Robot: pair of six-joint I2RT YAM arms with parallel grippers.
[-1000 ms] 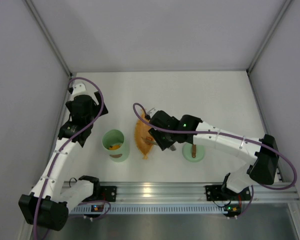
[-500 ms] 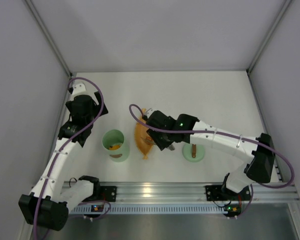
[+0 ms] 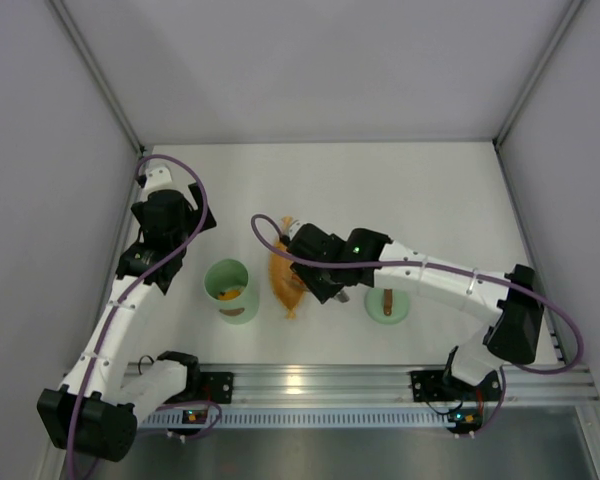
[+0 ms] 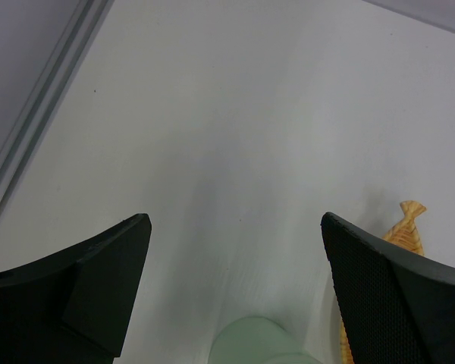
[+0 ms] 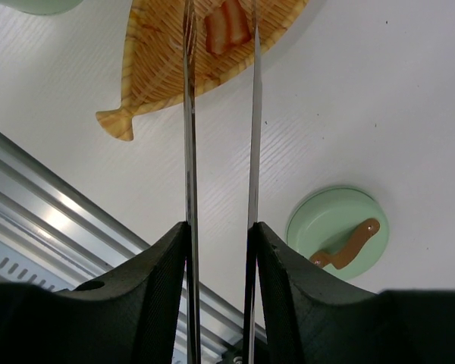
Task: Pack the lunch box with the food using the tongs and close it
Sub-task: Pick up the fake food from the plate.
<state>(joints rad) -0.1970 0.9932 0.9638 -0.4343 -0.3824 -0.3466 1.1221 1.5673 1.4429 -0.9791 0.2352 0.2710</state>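
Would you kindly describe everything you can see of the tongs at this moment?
The tongs are two slim, shiny silver metal arms, nearly parallel with a narrow gap. The right tool is shut on them, its black fingers pressing the arms from outside. They reach forward above the orange leaf-shaped dish, flanking a reddish-brown piece of food; whether they touch it is unclear. Their rear end shows just right of the right tool.

Bench: white matte table top (image 3: 430,190), evenly lit, only soft shadows. Pale grey panel walls (image 3: 320,60) enclose three sides, meeting at thin metal corner struts (image 3: 95,70). A silver slotted aluminium rail (image 3: 310,380) spans the near edge.
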